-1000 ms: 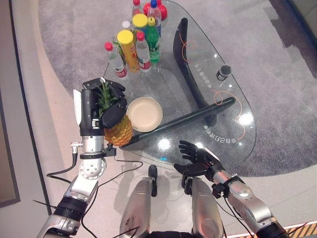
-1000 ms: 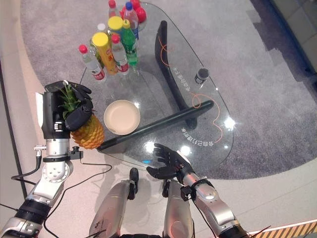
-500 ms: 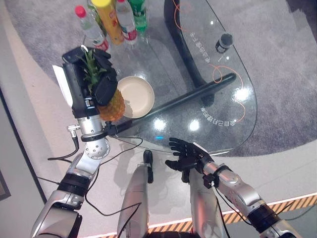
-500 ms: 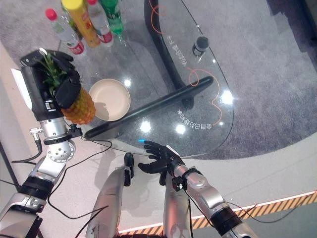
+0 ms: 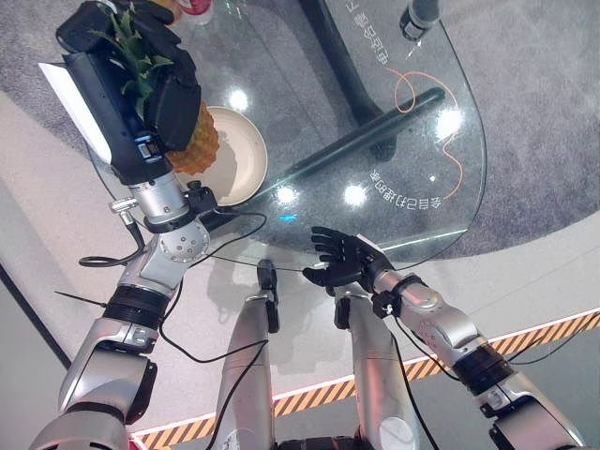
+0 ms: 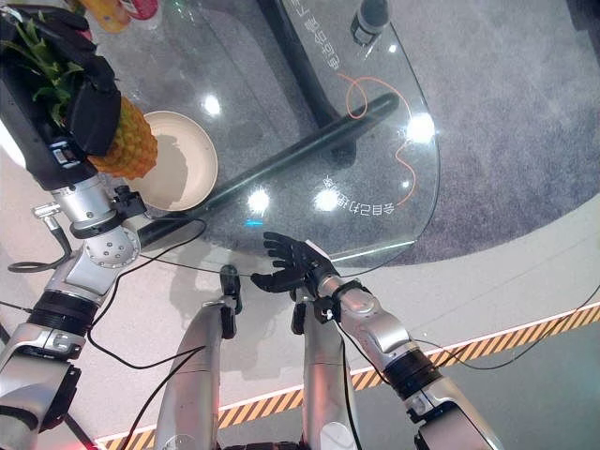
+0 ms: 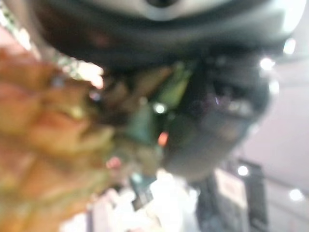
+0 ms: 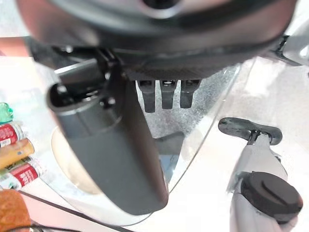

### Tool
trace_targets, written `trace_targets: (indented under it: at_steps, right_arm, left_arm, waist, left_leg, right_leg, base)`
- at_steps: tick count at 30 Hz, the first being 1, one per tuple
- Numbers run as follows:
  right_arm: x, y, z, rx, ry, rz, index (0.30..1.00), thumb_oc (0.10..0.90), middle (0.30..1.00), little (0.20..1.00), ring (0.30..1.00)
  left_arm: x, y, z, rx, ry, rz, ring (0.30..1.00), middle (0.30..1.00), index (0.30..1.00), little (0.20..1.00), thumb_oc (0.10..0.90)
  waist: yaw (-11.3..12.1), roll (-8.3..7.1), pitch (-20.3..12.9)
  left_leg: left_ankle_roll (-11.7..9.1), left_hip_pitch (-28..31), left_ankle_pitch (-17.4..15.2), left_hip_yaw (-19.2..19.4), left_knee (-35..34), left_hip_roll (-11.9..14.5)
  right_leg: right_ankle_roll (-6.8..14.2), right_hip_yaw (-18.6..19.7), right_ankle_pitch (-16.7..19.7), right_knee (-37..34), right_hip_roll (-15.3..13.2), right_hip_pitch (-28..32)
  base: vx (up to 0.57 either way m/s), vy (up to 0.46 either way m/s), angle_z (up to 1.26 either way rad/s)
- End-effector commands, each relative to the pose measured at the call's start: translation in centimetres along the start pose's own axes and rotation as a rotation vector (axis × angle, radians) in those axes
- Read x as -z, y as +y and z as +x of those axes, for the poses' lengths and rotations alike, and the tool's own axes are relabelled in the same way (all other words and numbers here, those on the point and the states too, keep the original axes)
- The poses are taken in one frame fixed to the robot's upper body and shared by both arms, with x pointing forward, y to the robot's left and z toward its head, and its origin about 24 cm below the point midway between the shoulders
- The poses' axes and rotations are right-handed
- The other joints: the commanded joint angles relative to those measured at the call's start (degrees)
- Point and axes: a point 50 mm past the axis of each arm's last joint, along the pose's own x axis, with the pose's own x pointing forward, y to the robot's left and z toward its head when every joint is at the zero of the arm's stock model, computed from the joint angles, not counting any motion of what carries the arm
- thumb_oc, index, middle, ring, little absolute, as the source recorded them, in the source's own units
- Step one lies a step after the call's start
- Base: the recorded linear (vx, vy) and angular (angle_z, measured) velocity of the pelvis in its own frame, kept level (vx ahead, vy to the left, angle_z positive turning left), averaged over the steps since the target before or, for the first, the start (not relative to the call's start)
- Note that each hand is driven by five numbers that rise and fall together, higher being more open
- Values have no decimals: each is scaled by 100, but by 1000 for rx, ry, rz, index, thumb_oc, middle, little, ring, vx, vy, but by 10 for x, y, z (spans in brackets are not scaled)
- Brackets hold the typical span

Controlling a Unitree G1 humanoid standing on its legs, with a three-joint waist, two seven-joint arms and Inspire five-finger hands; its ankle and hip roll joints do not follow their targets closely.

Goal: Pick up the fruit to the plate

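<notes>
Nearest you, the right hand (image 5: 349, 262) hangs just off the near edge of the glass desk (image 5: 441, 202), its fingers (image 5: 325, 236) spread and relaxed, closed on nothing. In its own wrist view you can see the thumb standing out and the fingers straight, with the desk's rim beyond them.

Further in, on your left side, the left hand (image 5: 155, 89) has the pineapple (image 5: 195, 141) wrapped in its fingers. They curl around the top of the fruit, where the green leaves meet the body, and the leaves stick up past the hand. The pineapple hangs clear of the desk, its lower end over the near-left rim of the plate (image 5: 239, 159). The left wrist view shows the fruit's orange skin pressed close against the dark hand, too blurred for you to read more.

The plate is a pale, shallow round dish sitting on the glass near the desk's left edge. The part of it you can see holds nothing; the pineapple covers its left side.

Past the plate, a dark curved support (image 5: 361, 141) runs beneath the glass, with an orange cable (image 5: 424, 94) looping across the surface. At the far end stands a small dark cylinder (image 5: 419, 16), and in the right wrist view you can make out a row of bottles (image 8: 17, 154) lined up beyond the plate.
</notes>
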Motion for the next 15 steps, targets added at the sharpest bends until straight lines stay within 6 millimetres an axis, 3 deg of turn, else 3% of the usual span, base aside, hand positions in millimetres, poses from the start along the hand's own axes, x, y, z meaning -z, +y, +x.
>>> trace_targets:
  at_steps: [1, 15]
  right_arm:
    - [-24, 9, -1, -50, -99, 18, 900, 800, 900, 900, 900]
    - [-45, -1, 4, -48, -156, -26, 900, 800, 900, 900, 900]
  left_arm:
    - [-36, -13, 40, -159, -250, -192, 300, 300, 300, 200, 100]
    - [-28, -30, 47, -222, -240, -170, 300, 300, 300, 200, 100]
  waist:
    - [147, 45, -147]
    - [-47, -16, -147]
  left_leg:
    - [-66, 65, -28, 277, -443, -497]
    - [-138, -683, 0, 285, -399, -611]
  right_leg:
    - [319, -344, 72, 208, 238, -17]
    - [193, -339, 229, 142, 404, -815]
  base:
    - [-20, 67, -9]
    - [-16, 41, -4]
